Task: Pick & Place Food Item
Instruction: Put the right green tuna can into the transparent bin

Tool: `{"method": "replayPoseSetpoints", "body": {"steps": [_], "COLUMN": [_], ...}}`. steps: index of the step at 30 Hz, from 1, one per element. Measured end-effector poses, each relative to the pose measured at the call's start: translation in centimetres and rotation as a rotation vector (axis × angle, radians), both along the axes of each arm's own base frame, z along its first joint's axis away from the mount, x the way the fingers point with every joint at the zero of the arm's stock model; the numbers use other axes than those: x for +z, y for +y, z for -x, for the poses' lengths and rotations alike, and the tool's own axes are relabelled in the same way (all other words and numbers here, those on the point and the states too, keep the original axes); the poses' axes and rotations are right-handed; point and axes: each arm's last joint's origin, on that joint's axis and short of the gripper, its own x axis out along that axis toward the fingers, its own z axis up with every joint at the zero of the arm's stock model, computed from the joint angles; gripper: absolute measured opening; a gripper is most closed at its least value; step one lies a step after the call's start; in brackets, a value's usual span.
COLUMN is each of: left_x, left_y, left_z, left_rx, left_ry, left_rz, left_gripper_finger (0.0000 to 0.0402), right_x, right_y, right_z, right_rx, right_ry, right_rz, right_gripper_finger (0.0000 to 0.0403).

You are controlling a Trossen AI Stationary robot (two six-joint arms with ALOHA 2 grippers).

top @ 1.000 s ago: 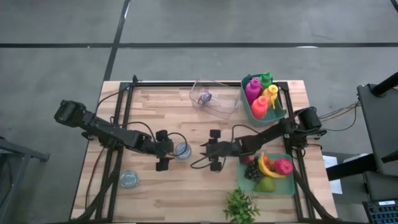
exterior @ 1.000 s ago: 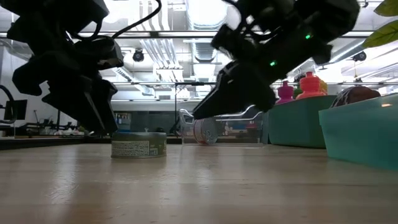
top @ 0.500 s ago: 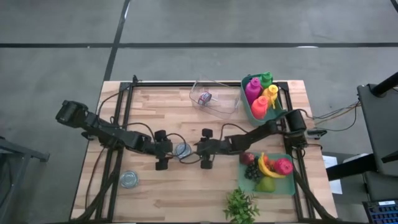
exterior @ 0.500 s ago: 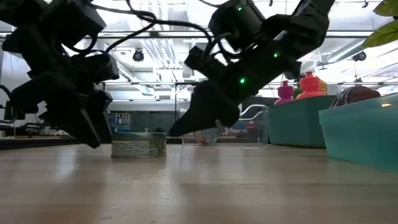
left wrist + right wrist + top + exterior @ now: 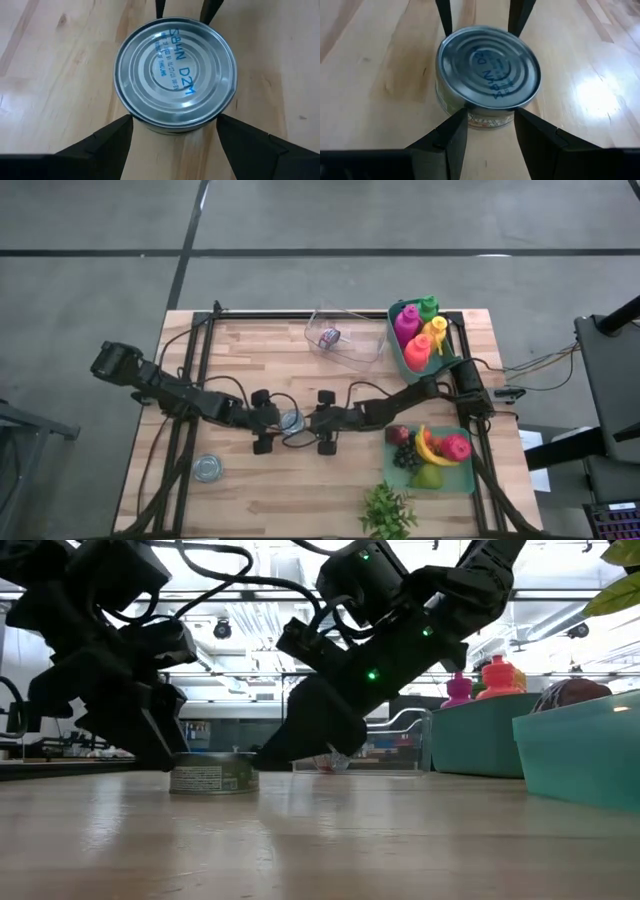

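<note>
A flat tin can (image 5: 292, 421) stands upright on the wooden table (image 5: 300, 490), slightly toward 9 o'clock of the table's centre. Both arms meet at this can from opposite sides.

The left gripper (image 5: 264, 421) lies at 9 o'clock of the can. Its wrist view shows the can's ribbed lid (image 5: 175, 75) with both dark finger (image 5: 107, 145) tips at the can's near wall. The fingers stand spread narrower than the can and appear to touch its near wall; contact cannot be confirmed. In the low view the can (image 5: 213, 776) rests flat on the tabletop with the left gripper (image 5: 150, 745) directly behind its edge.

The right gripper (image 5: 318, 425) lies at 3 o'clock of the can. Its wrist view shows the can (image 5: 487, 75) just ahead of its two fingers (image 5: 450, 137), whose tips sit at the can's near wall. The gap between them is narrower than the can, so the jaws are partly open and grip nothing.

Other items on the table:
- A second tin can (image 5: 207, 469), toward 7 o'clock, well apart from both grippers.
- A clear container (image 5: 345, 337), toward 12 o'clock.
- A teal bin of coloured bottles (image 5: 422, 335), toward 2 o'clock.
- A teal tray of fruit (image 5: 432, 452), toward 4 o'clock.
- A green leafy sprig (image 5: 386, 509), toward 5 o'clock.
</note>
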Motion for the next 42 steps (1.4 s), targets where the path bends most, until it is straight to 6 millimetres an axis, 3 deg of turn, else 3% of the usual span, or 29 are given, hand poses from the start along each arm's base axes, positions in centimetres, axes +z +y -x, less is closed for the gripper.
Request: {"method": "replayPoseSetpoints", "body": {"steps": [15, 29, 42], "left_x": [0.0, 0.6, 0.4], "left_y": [0.0, -0.2, -0.1], "left_z": [0.0, -0.6, -0.5], "left_rx": [-0.001, -0.009, -0.007], "left_ry": [-0.003, -0.072, -0.051], "left_rz": [0.002, 0.014, 0.009], "left_gripper_finger": [0.0289, 0.0289, 0.0289], "right_x": [0.4, 2.5, 4.1], "right_y": [0.1, 0.4, -0.2], "right_z": [-0.3, -1.8, 1.0], "right_rx": [0.007, 0.066, -0.048], "right_ry": [-0.006, -0.079, 0.122], "right_rz": [0.005, 0.009, 0.06], "right_gripper_finger": [0.0157, 0.0157, 0.0157]}}
